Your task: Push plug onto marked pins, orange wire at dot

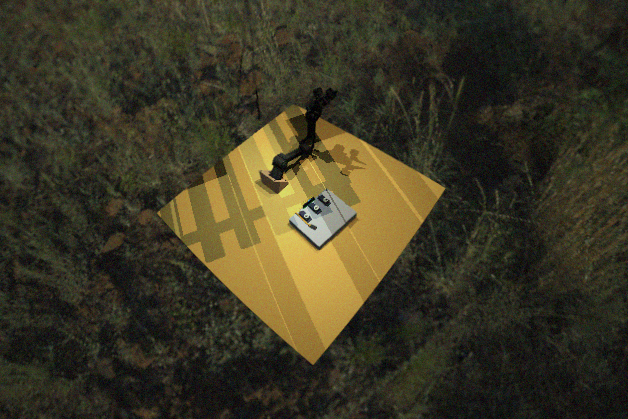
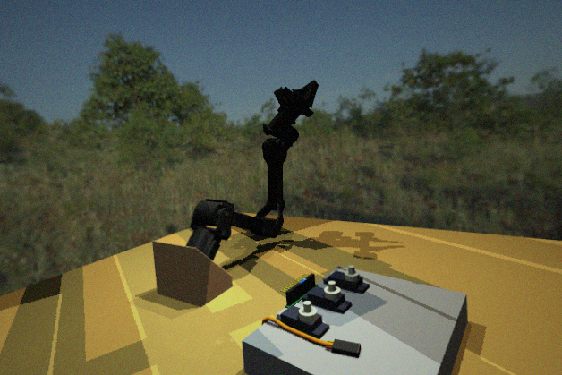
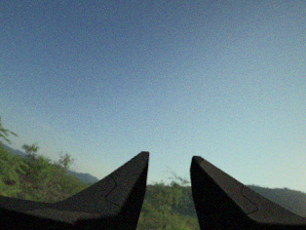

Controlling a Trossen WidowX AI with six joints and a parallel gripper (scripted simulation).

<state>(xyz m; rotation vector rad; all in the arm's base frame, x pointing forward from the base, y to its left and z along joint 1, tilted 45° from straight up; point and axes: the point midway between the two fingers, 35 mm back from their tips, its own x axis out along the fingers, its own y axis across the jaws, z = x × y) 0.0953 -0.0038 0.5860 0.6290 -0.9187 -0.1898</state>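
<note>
The grey holder point(image 1: 329, 231) point(image 2: 399, 338) carries three dark servos with white hubs. From the nearest servo point(image 2: 302, 319) in the exterior view an orange lead point(image 2: 297, 331) runs to the black plug point(image 1: 313, 226) point(image 2: 345, 347), which lies on the holder's top. Golden pins point(image 2: 292, 285) stick out from a black header point(image 2: 301, 292) at the holder's edge; a blue mark point(image 2: 302, 280) shows near their far end. The dot and the plug's holes cannot be made out. My gripper point(image 3: 170, 161) is partly open and empty, raised high behind the holder and far from the plug.
The arm rises from a brown wedge-shaped block point(image 1: 274, 183) point(image 2: 179, 272) beside the holder. The yellow table point(image 1: 304, 302) point(image 2: 104, 334) has striped shadows across it. The wrist view shows only sky, hills and bushes beyond the fingers.
</note>
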